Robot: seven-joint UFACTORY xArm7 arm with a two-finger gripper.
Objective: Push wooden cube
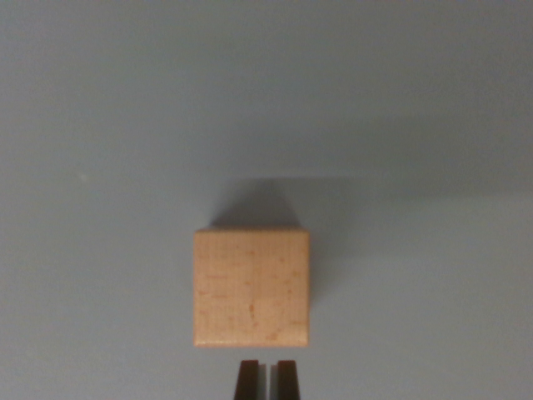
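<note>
A light wooden cube (251, 287) rests on a plain grey surface (100, 167), slightly below the middle of the wrist view. Its shadow falls away from it toward the top of the picture. Directly under the cube, at the bottom edge, the two dark fingertips of my gripper (267, 379) stand side by side with only a thin slit between them, holding nothing. A small gap separates the tips from the cube's near face.
Bare grey surface surrounds the cube on every side; nothing else shows in the view.
</note>
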